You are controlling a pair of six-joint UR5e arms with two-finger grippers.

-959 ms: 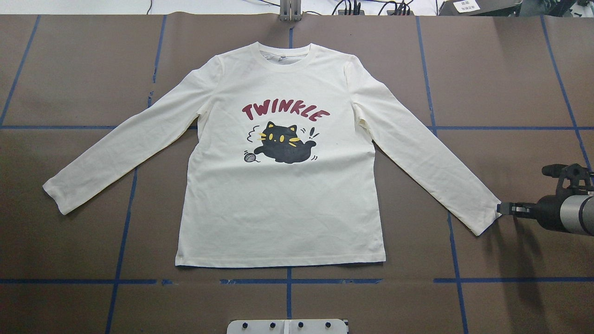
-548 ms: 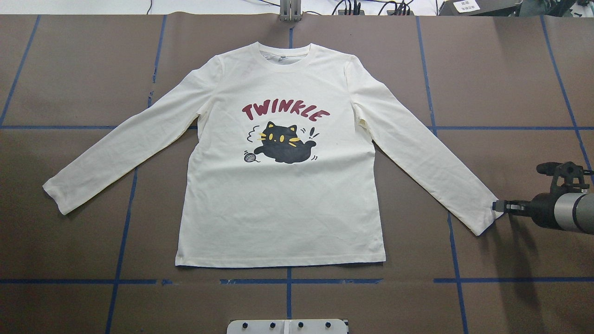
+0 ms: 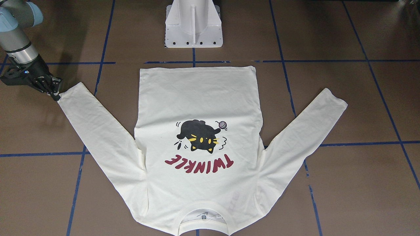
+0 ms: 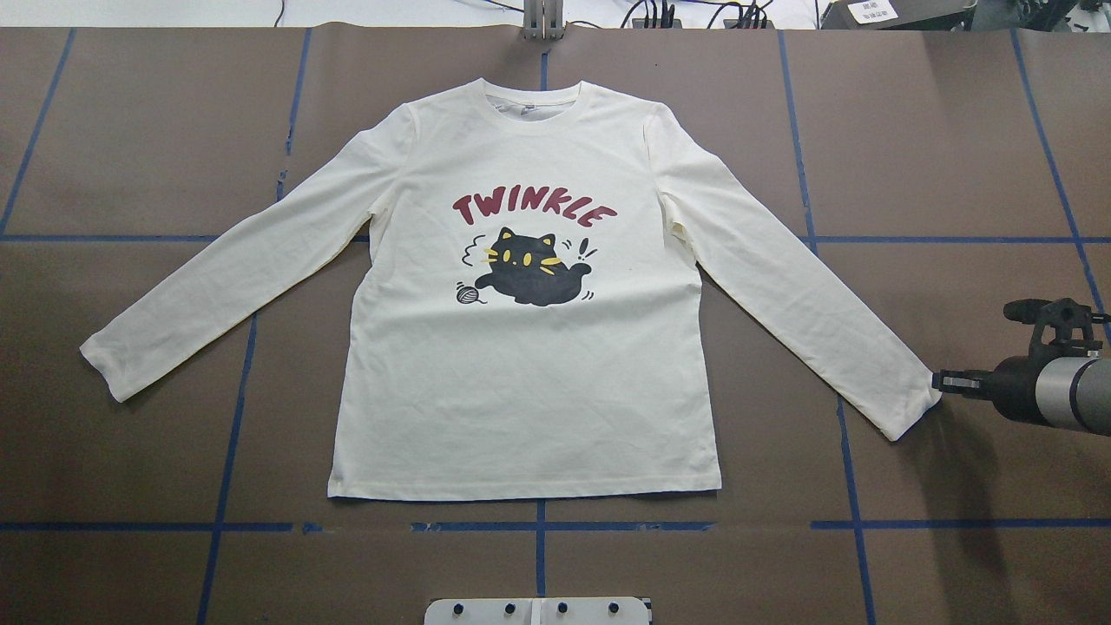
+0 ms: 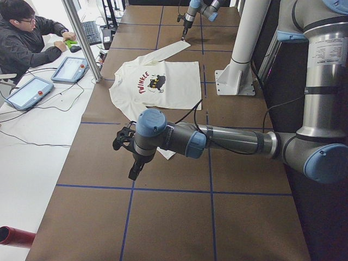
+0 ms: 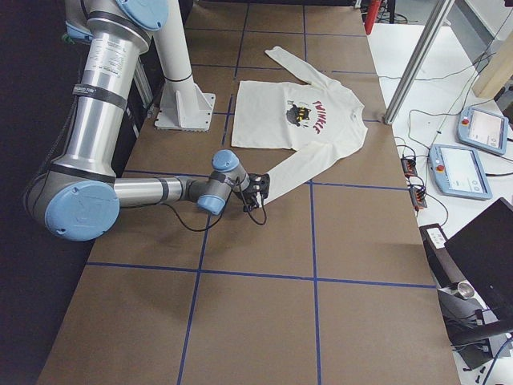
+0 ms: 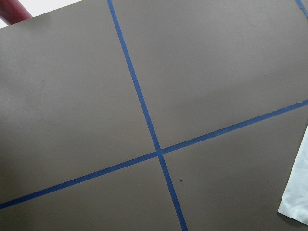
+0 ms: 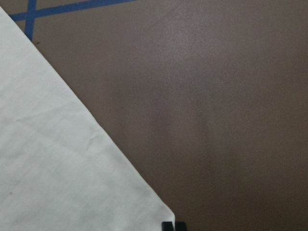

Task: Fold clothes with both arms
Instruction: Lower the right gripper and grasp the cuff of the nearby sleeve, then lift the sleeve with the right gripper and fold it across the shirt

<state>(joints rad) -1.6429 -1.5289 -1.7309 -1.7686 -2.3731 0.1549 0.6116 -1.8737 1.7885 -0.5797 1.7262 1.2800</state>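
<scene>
The cream-white long-sleeved shirt (image 4: 521, 391) lies flat and face up, with both sleeves spread out and the cat and "TWINKLE" print showing. My right gripper (image 4: 938, 380) sits low at the tip of the sleeve cuff (image 4: 911, 408) on the overhead view's right. The right wrist view shows its fingertips (image 8: 167, 225) close together at the cuff's corner (image 8: 144, 202), with the cloth's edge between them. My left gripper (image 5: 132, 173) shows only in the exterior left view, hanging above the table near the other cuff (image 7: 296, 202). I cannot tell whether it is open or shut.
The white pedestal base (image 3: 193, 29) stands at the robot's edge behind the shirt's hem. Blue tape lines (image 4: 538, 526) grid the brown table. A person (image 5: 27, 38) sits at a side desk with tablets (image 5: 68, 69), beyond a metal post (image 5: 81, 38).
My right gripper pushed a little toward the cuff, then eased back to the right. The shirt has not moved.
</scene>
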